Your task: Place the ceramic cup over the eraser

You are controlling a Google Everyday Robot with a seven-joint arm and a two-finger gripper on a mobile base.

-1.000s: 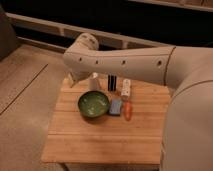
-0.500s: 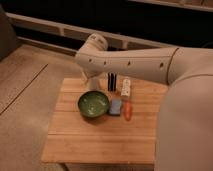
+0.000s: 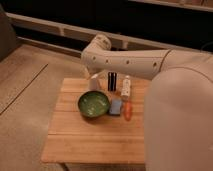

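Looking down on a small wooden table (image 3: pixel 75 145) from above and behind the robot. Nearest, filling the lower right of the frame, is the robot's bulky pale body (image 3: pixel 182 120), which hides the table's right edge. The front half of the table shows only planks. At its middle sits a green bowl (image 3: pixel 93 105). Just beside the bowl's right side lies a small blue block, taken here for the eraser (image 3: pixel 116 106), and just right of that an orange stick-like object (image 3: pixel 128 111). Along the back edge stand a dark can (image 3: pixel 112 81) and a small white bottle (image 3: pixel 126 86).

Left of the can, just behind the bowl, is a small pale shape that reads as the ceramic cup (image 3: pixel 94 85). The arm (image 3: pixel 130 62) crosses the upper middle of the frame from right to left, bends at a rounded joint and drops toward that spot. That puts the gripper (image 3: pixel 94 77) still well above the table, not yet at the cup. The gripper is part open and not holding the cup. Beyond the table are a pale rail (image 3: pixel 50 25) and a dark wall (image 3: pixel 150 20).

By this view the cup is not yet over the eraser. To do the step well, the cup should travel right and toward the front, high enough to pass the bowl's rim. It should then settle squarely above the blue block and lower straight down, nudging neither the bowl nor the orange object.
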